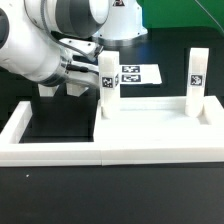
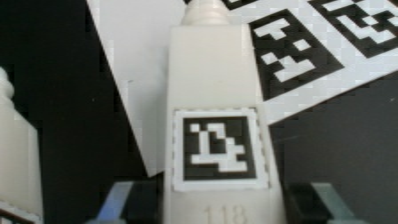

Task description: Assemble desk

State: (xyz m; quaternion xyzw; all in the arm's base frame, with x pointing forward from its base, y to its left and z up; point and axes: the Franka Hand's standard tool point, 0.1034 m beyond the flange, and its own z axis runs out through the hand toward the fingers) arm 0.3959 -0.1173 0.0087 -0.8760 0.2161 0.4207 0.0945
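The pincer (image 2: 217,205) straddles one leg lying on the table, with a finger (image 2: 128,200) on either side of it; I can't tell whether they press on it. Two other legs stand at the two ends of the desk top (image 1: 150,107). The top sits inside the border wall (image 1: 60,150), toward the edge of the table (image 1: 60,205) nearest the exterior view. The marker board (image 1: 136,74) lies behind, mid-table.

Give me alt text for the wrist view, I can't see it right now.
A white square desk leg bearing a black-and-white tag fills the centre, lying between the gripper's two fingers; whether they grip it is unclear. Behind it lies the marker board, its printed tags partly visible.
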